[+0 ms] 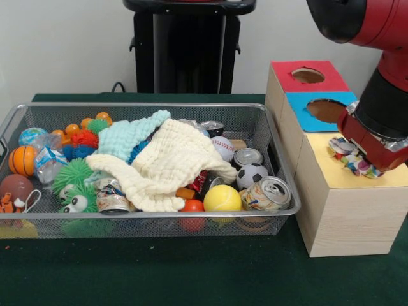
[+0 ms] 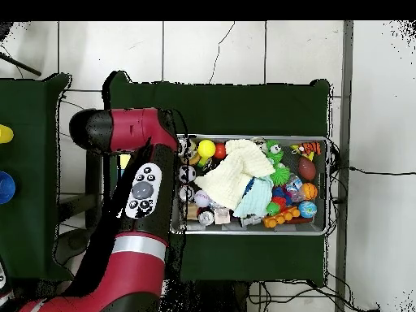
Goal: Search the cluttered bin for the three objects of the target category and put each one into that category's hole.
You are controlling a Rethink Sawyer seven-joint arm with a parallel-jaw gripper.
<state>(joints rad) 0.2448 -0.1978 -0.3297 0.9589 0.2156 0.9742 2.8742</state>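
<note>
The wire mesh bin (image 1: 146, 217) sits on the green table, full of clutter; it also shows in the overhead view (image 2: 252, 230). My gripper (image 1: 358, 160) hangs at the right, over the yellow top (image 1: 338, 175) of a wooden box. It is shut on a white fabric piece with coloured spots (image 1: 344, 150), held just above the yellow top. No other spotted fabric shows in the bin. The box also has a red top with a round hole (image 1: 308, 75) and a blue top with a round hole (image 1: 326, 109). In the overhead view my arm (image 2: 142, 191) hides the gripper and the box.
In the bin, a cream waffle cloth (image 1: 169, 162) lies over the middle with a mint-green cloth (image 1: 131, 134) behind it. Around them lie cans (image 1: 271, 193), a yellow ball (image 1: 222, 199), a soccer ball (image 1: 252, 174), spiky green toys (image 1: 75, 175) and a small basketball (image 1: 22, 160).
</note>
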